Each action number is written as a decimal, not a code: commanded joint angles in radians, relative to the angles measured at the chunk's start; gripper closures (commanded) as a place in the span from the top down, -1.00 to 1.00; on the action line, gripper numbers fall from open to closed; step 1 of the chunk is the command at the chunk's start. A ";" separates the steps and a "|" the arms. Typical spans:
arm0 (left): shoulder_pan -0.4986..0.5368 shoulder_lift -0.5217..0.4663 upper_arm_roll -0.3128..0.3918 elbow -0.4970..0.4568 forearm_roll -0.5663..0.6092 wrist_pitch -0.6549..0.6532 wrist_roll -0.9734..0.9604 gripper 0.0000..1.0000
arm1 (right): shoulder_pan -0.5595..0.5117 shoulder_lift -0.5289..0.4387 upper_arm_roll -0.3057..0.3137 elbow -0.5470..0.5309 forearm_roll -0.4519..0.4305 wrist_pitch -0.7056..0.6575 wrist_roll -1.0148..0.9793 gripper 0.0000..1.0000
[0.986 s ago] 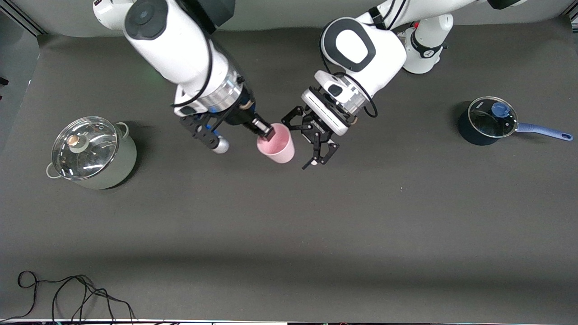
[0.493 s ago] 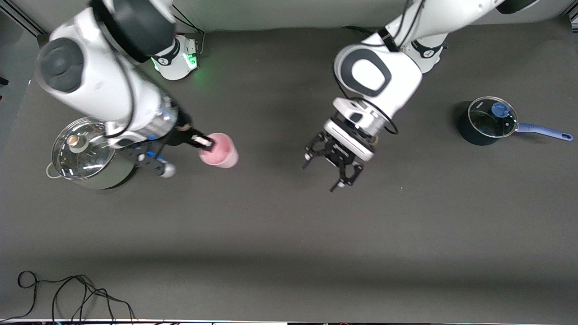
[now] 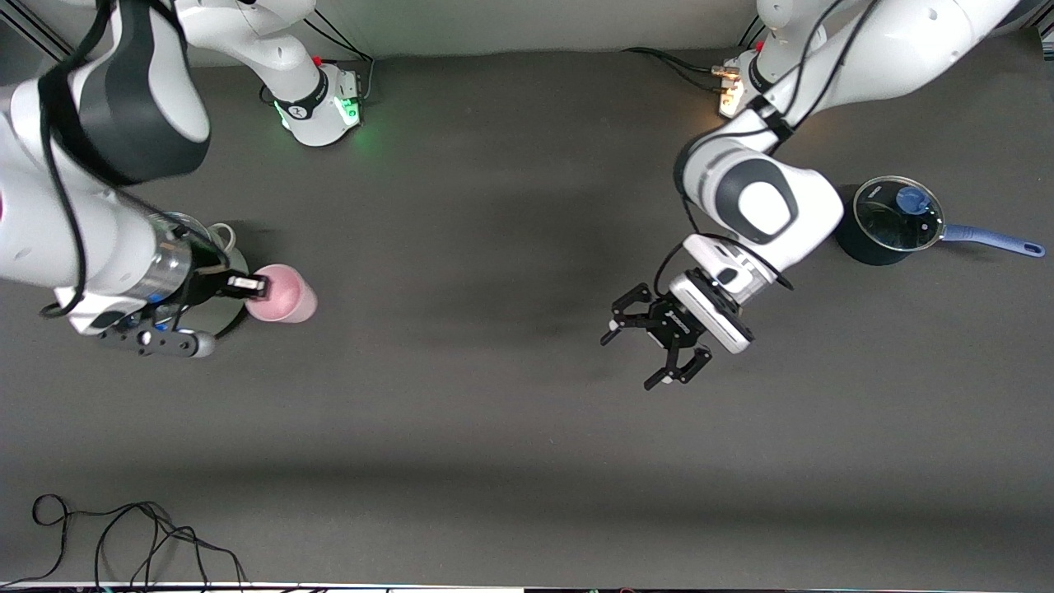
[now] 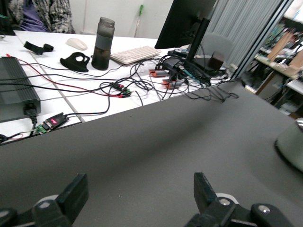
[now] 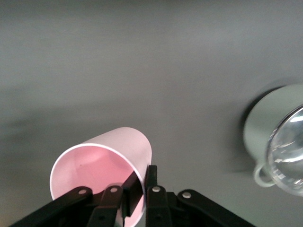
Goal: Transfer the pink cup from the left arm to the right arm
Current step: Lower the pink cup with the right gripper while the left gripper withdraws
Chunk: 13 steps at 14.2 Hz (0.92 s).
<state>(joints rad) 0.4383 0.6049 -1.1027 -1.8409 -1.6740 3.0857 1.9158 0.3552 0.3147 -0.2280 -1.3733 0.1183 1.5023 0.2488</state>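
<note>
The pink cup (image 3: pixel 286 295) lies tilted on its side in my right gripper (image 3: pixel 249 286), just beside the lidded steel pot at the right arm's end of the table. In the right wrist view the right gripper (image 5: pixel 142 182) is shut on the cup (image 5: pixel 106 158): one finger sits inside the rim and one outside. My left gripper (image 3: pixel 628 362) is open and empty over bare mat, toward the left arm's end. In the left wrist view the left gripper (image 4: pixel 139 189) shows its fingers wide apart with only mat between them.
A steel pot with a glass lid (image 3: pixel 219 236) stands mostly hidden under the right arm; it also shows in the right wrist view (image 5: pixel 279 142). A dark blue saucepan with a glass lid (image 3: pixel 893 218) stands near the left arm. Loose black cables (image 3: pixel 123 535) lie at the front corner.
The right gripper has carried the pink cup from the table's middle to beside the steel pot. The left gripper, open throughout, has drawn away toward its own end of the table.
</note>
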 commanded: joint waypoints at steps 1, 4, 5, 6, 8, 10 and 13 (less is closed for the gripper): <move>0.132 -0.027 -0.054 -0.093 0.014 -0.120 -0.006 0.99 | 0.011 -0.045 -0.074 -0.151 -0.020 0.120 -0.147 -1.00; 0.223 -0.025 -0.065 -0.149 0.068 -0.237 -0.017 0.99 | 0.011 -0.080 -0.114 -0.341 -0.019 0.303 -0.212 -1.00; 0.240 -0.025 -0.063 -0.158 0.072 -0.263 -0.026 0.99 | 0.011 -0.081 -0.120 -0.392 -0.019 0.364 -0.216 -1.00; 0.253 -0.025 -0.059 -0.164 0.080 -0.294 -0.049 0.99 | 0.013 -0.082 -0.123 -0.439 -0.017 0.421 -0.217 -1.00; 0.276 -0.022 -0.052 -0.166 0.201 -0.363 -0.212 0.99 | 0.013 -0.069 -0.123 -0.527 -0.011 0.533 -0.217 -1.00; 0.310 -0.031 -0.052 -0.166 0.429 -0.436 -0.483 1.00 | 0.013 -0.066 -0.122 -0.619 -0.011 0.657 -0.229 -1.00; 0.381 -0.071 -0.054 -0.153 0.693 -0.571 -0.822 1.00 | 0.013 -0.042 -0.122 -0.740 -0.011 0.839 -0.247 -1.00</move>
<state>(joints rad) 0.7643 0.5996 -1.1451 -1.9809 -1.0955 2.5963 1.2929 0.3596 0.2912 -0.3466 -2.0214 0.1132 2.2365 0.0282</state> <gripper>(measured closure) 0.000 0.916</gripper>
